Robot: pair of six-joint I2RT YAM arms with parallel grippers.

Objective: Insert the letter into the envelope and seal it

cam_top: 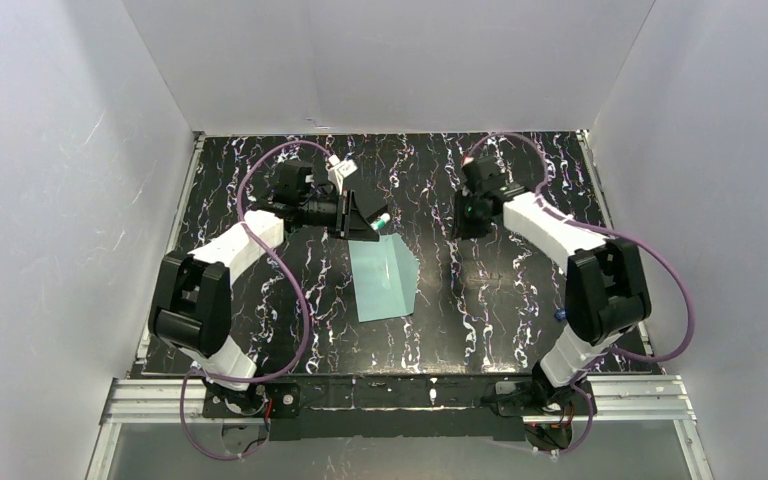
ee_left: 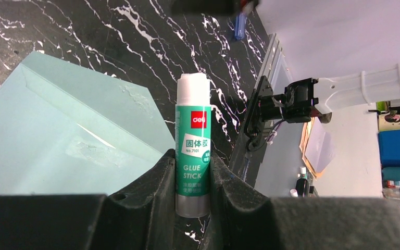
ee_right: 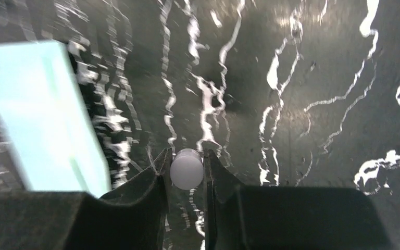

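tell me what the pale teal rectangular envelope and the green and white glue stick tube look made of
The pale teal rectangular envelope looks like matte paper: a thin flat sheet with sharp fold creases. The green and white glue stick tube is probably plastic: smooth, slightly glossy, with a printed label.

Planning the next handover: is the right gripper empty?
No, the right gripper pinches a small white round piece between its fingers.

The pale teal-green paper envelope (cam_top: 385,280) lies in the middle of the black marbled tabletop (cam_top: 500,320). Just behind its far end, the left pincer (ee_left: 192,159) grips a green-labelled glue stick (ee_left: 192,125). To the envelope's right, the right pincer (ee_right: 186,156) pinches a small white round cap (ee_right: 186,171).
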